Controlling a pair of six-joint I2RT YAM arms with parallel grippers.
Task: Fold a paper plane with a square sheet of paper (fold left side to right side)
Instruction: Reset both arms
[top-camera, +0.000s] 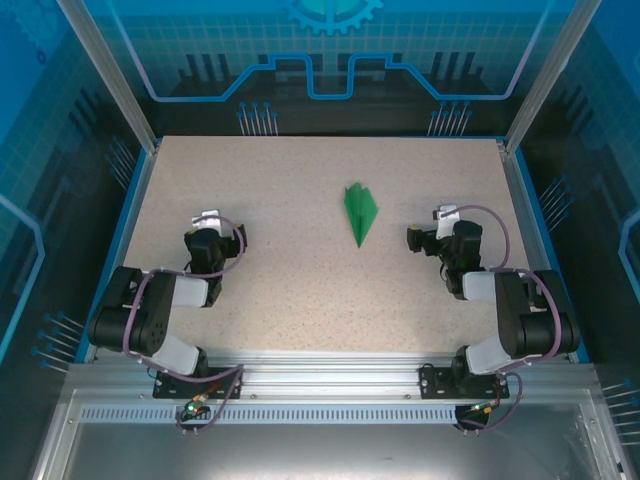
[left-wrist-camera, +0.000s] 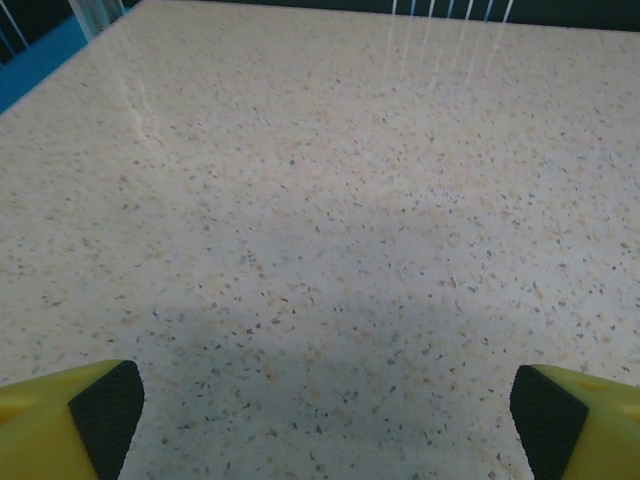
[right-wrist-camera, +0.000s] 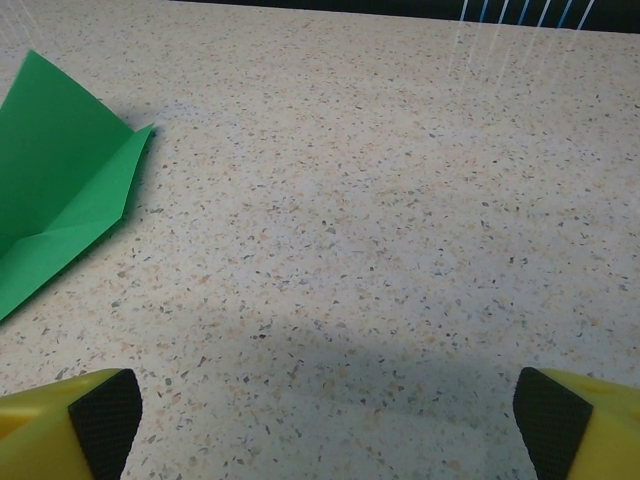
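Looks finished: a slim green plane (top-camera: 360, 211) lying on the table (top-camera: 260, 290) right of centre, nose toward the arms, nearer the right gripper (top-camera: 445, 214) than the left gripper (top-camera: 208, 220). Spread wide and empty on both sides, well apart from the paper. Probably very light and thin, easily creased or torn, and likely to slide on the smooth speckled top. Best pinched gently along the centre crease or at a wing edge, never pressed flat. Plenty of bare surface around; blue rim and dark, blue-patterned walls at the borders.
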